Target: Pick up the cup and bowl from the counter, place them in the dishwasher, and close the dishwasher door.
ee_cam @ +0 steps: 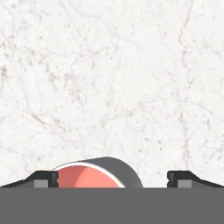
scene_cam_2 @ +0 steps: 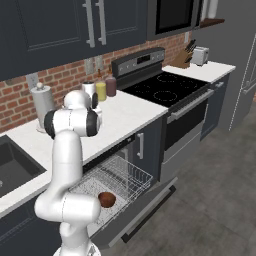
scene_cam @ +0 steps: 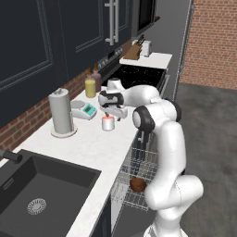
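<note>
The cup (scene_cam: 108,123), pale with a salmon-red top, stands upright on the white counter (scene_cam: 88,143). My gripper (scene_cam: 111,115) hangs just above it, pointing down, jaws open. In the hand view the cup (ee_cam: 94,175) sits low between the two fingertips (ee_cam: 41,179), nearer the left one, and neither tip touches it. The dark reddish-brown bowl (scene_cam: 137,184) lies in the pulled-out wire rack (scene_cam: 139,162) of the dishwasher, and the right base view shows this bowl (scene_cam_2: 106,199) too. The dishwasher door (scene_cam_2: 150,205) hangs folded down and open.
A paper-towel roll (scene_cam: 61,112), a teal-and-white scale (scene_cam: 85,110) and a yellow-filled bottle (scene_cam: 90,86) stand behind the cup near the brick wall. The black sink (scene_cam: 41,190) lies to the left and the black stove (scene_cam: 139,74) beyond.
</note>
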Controlling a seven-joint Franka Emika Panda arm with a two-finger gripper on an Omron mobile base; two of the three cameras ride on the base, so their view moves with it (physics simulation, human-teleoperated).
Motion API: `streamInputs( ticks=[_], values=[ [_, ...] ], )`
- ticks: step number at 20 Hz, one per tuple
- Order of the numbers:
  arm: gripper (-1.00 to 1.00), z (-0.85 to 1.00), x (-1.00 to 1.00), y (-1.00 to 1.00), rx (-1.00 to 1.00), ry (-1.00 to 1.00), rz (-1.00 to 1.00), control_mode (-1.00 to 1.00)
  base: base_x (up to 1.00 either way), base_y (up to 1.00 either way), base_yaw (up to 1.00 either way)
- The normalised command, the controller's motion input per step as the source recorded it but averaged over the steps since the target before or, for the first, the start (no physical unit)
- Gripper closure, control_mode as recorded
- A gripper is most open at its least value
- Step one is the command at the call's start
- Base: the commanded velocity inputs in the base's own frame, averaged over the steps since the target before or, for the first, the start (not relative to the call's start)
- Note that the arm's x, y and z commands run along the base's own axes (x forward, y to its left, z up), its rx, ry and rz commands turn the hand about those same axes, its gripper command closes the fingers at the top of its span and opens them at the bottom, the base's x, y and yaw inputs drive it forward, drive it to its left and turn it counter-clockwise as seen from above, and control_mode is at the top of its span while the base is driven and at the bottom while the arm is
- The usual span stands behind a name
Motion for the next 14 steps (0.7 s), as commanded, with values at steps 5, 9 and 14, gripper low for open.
streamInputs(
  ticks=[5,9,14],
  values=[
    [-1.0,0.0,-0.44,-0.07,0.0,0.0,0.04,-1.0,0.0,0.0,0.0],
    [-1.0,0.0,-0.51,-0.14,0.0,0.0,0.03,-1.0,0.0,0.0,0.0],
    [-1.0,0.0,-0.24,-0.12,0.0,0.0,0.03,-1.0,0.0,0.0,0.0]
  ],
)
